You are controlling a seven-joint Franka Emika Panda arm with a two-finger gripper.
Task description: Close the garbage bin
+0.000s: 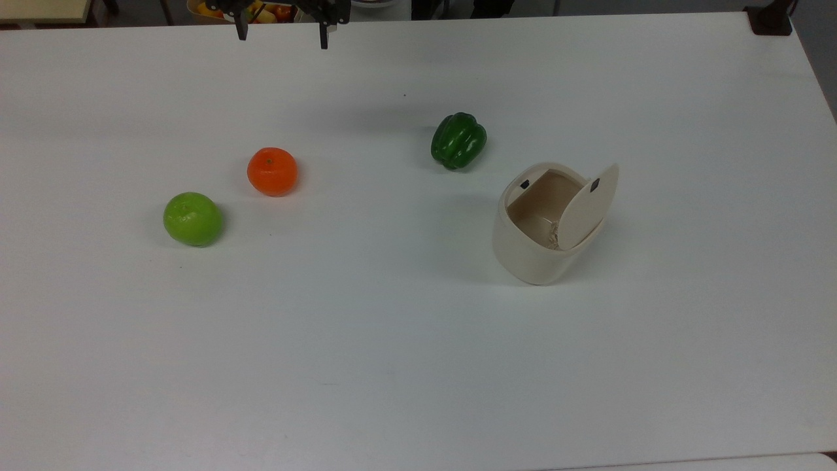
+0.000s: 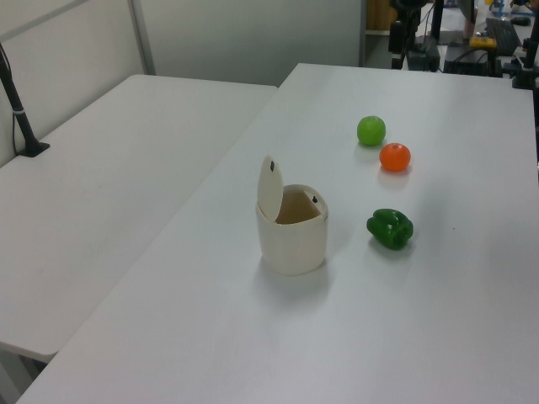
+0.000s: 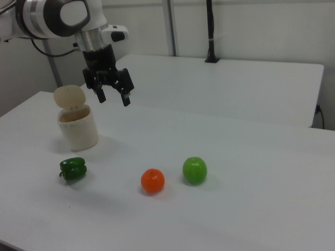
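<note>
Cream garbage bin — rounded, hinged lid upright, small black mark

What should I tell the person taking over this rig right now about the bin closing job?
Gripper: open, holding nothing, hanging in the air above the table, away from the bin.
Garbage bin: upright on the table, its lid standing up, open.
Nearby but apart: green pepper, orange, green apple.
Done: nothing yet.
Left: reach the lid and push it down shut.
</note>
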